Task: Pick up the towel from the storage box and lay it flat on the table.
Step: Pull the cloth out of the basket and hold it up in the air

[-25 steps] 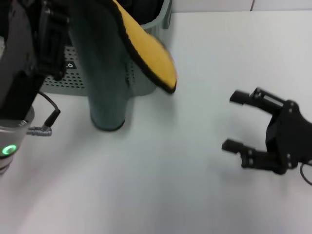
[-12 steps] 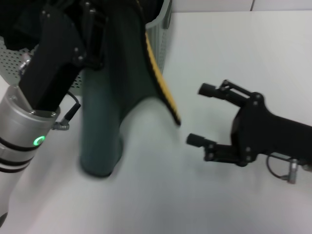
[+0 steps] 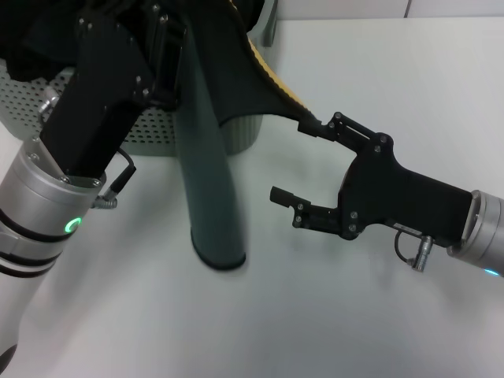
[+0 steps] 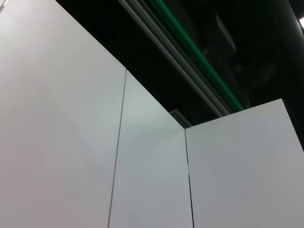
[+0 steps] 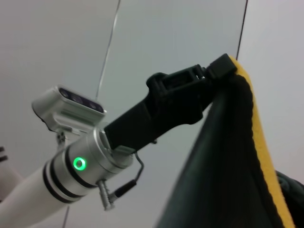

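The towel (image 3: pixel 209 181) hangs dark green side out, with a mustard yellow strip along one edge. Its long lower fold hangs above the table (image 3: pixel 378 71). My left gripper (image 3: pixel 169 55) holds it up high in front of the storage box (image 3: pixel 146 130). In the right wrist view the left gripper (image 5: pixel 216 71) is shut on the towel's top corner (image 5: pixel 228 161). My right gripper (image 3: pixel 291 159) is open beside the towel, and its upper fingertip (image 3: pixel 309 125) is at the towel's stretched-out side corner.
The left wrist view shows only white wall panels and a dark ceiling. The left arm's silver forearm (image 3: pixel 39 213) with a green light reaches over the table's left side. The right arm's body (image 3: pixel 409 205) lies across the table's right side.
The left arm has swung the towel to the right and forward. The right gripper has moved left and up to the towel, and its upper finger now meets the side corner.
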Tool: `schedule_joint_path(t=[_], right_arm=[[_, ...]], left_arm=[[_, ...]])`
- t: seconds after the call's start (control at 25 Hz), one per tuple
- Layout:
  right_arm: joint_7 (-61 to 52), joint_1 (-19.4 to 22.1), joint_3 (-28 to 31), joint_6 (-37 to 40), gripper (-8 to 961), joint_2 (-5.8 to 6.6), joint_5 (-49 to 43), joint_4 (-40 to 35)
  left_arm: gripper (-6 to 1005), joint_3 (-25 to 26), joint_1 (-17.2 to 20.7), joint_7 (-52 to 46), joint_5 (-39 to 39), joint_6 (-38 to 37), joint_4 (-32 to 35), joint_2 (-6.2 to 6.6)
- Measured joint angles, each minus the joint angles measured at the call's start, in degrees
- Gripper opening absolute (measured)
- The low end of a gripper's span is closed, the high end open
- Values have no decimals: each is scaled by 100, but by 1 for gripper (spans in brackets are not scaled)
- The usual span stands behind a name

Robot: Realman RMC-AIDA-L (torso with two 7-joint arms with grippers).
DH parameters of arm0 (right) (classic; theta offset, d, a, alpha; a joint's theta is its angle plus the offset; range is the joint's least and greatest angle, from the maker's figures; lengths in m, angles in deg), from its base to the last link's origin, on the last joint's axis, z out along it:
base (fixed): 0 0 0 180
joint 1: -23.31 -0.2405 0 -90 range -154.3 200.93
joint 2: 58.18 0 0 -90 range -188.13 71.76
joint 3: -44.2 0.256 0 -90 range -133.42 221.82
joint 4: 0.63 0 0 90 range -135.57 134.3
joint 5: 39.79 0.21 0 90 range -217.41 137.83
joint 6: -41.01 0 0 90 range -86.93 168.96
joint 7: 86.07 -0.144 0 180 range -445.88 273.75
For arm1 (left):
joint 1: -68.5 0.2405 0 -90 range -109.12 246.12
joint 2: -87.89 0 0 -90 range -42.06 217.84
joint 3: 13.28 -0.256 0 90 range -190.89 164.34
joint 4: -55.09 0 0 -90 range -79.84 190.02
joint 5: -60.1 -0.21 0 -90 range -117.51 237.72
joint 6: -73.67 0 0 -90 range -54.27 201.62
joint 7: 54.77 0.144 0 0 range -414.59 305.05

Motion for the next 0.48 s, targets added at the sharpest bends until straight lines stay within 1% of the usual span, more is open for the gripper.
schedule_joint_path(t=[0.24,0.36,0.48], right_arm=[[171,32,-151,92,847,0,140,-16],[353,151,-194,236,846,0,189,-65],[468,266,-183,222,846,0,203,-171]], left_arm=[[12,12,0,8,53,1,-35,0],[12,5,0,10,157,11,-55,0],[11,0,0,11,193,43,-59,0]])
